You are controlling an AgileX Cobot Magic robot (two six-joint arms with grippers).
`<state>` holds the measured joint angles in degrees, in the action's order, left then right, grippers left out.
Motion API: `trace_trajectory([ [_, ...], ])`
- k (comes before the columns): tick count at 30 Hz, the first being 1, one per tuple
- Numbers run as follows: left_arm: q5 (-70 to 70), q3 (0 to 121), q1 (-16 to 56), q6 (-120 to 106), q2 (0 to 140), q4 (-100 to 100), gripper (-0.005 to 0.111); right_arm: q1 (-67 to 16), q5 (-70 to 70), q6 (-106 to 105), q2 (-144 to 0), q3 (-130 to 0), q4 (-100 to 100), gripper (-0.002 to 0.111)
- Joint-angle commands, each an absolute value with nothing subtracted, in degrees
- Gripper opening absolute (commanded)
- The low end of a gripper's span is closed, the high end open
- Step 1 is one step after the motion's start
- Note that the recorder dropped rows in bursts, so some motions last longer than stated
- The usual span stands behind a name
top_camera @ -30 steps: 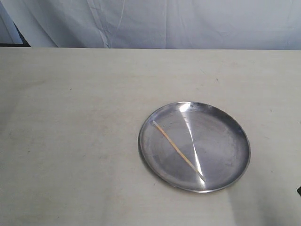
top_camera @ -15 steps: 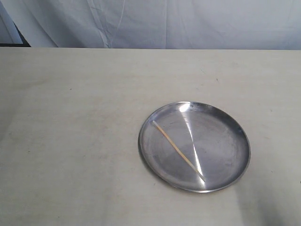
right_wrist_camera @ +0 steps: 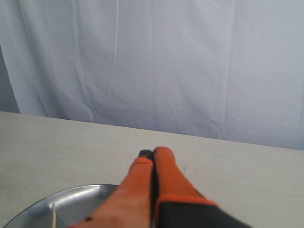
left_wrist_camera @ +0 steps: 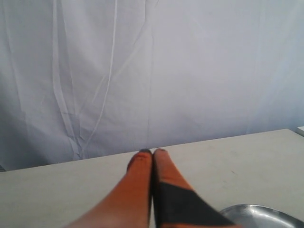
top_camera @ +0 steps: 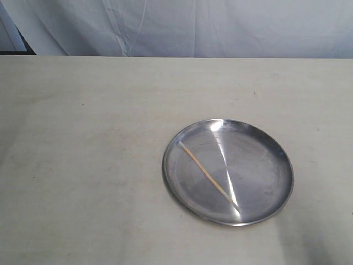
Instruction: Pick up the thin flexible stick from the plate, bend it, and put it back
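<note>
Counter (top_camera: 83, 165) carries the plate (top_camera: 259, 165), right of centre in the exterior view. The thin flexible stick (top_camera: 209, 176) lies straight and diagonal across the plate's left half. Both the left end effector (left_wrist_camera: 153, 151) and the right end effector (right_wrist_camera: 153, 152) are pressed together, holding nothing.

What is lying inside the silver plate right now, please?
Only the thin flexible stick lies in the plate, diagonally across its left side. Nothing covers the plate's inside; the table beneath it is hidden.
</note>
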<state>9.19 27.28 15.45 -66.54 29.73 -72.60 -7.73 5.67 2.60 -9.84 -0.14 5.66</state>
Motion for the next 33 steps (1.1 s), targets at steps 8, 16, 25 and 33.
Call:
trace_trajectory([
  [8,13.1,15.3,15.6,-66.0,20.0,-82.6,0.000,-7.5,6.3,2.6,-9.5,0.0,5.9,-0.001],
  [16,0.4,6.7,15.6,-57.3,10.8,-99.9,0.000,-7.5,6.3,2.6,-9.5,0.0,5.9,-0.001],
  [25,2.6,6.2,8.8,-42.9,6.6,-99.9,0.000,-7.5,6.3,2.6,-9.5,0.0,5.9,-0.001],
  [33,17.2,6.2,6.9,-44.1,5.5,-86.9,0.000,-7.5,6.3,2.6,-9.5,0.0,5.9,-0.001],
])
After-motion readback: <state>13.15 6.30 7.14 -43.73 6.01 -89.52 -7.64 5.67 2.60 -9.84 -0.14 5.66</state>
